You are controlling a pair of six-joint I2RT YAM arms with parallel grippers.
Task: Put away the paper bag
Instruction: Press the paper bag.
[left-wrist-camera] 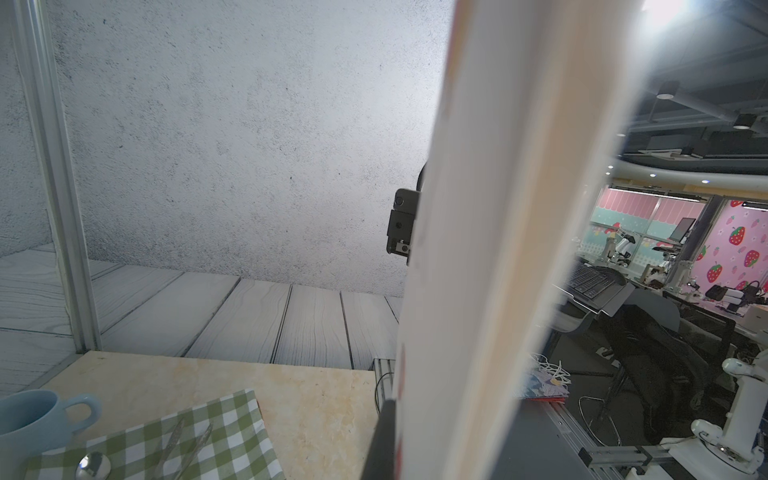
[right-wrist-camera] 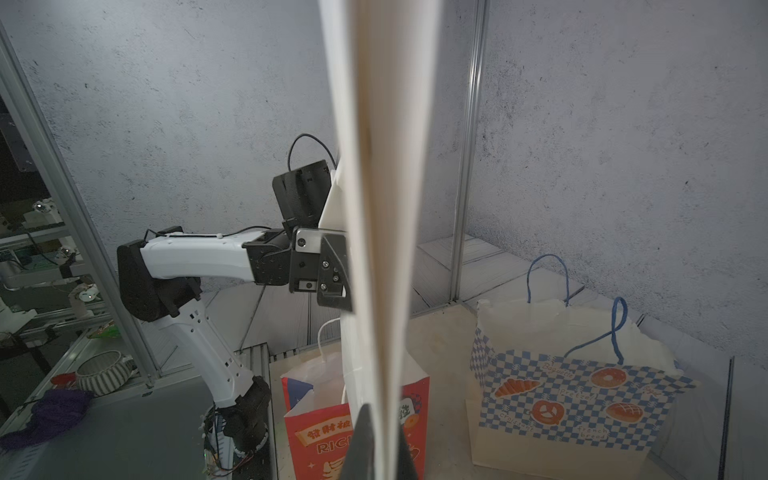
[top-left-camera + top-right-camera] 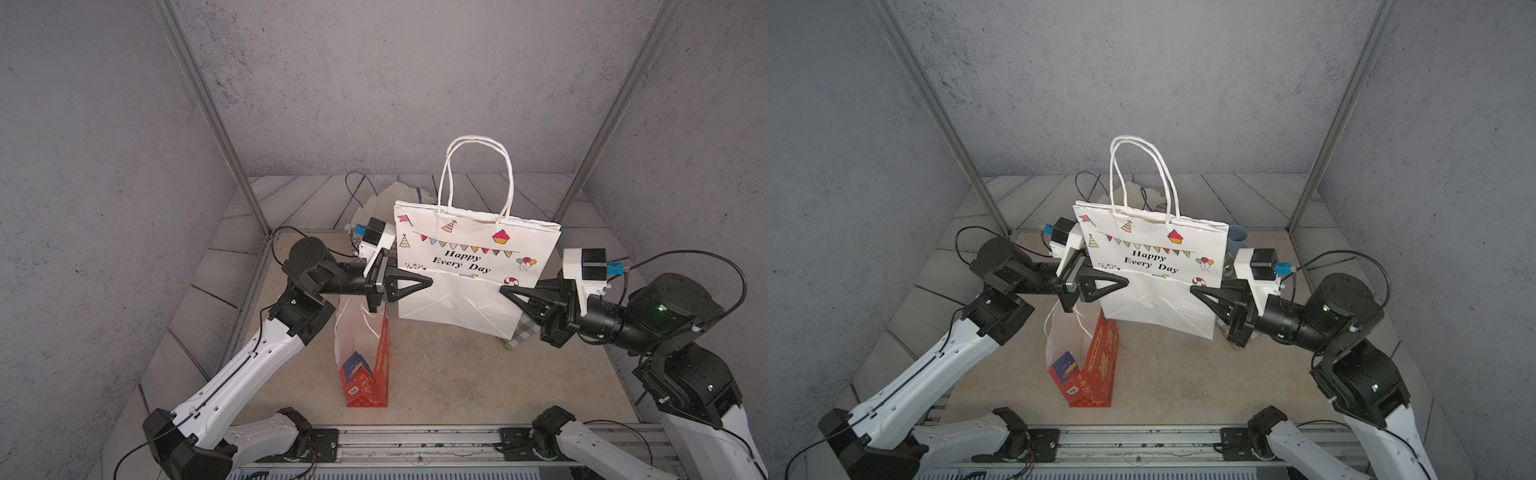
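The white paper bag (image 3: 465,299) is held flattened and upright over the middle of the tabletop (image 3: 457,374), the left gripper (image 3: 429,281) with its fingers clamped on one side edge and the right gripper (image 3: 503,289) pinching the opposite edge.

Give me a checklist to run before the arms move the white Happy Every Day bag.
1. Left claw shut on the white bag, at one side edge: ok.
2. Right claw shut on the opposite edge: ok.
3. Bag flattened, seen edge-on in both wrist views: ok.
4. Handles upright, snagged on nothing: ok.
5. Clearance over the open red bag below: cannot tell.
6. Room from the checked cloth and cup near the right arm: cannot tell.
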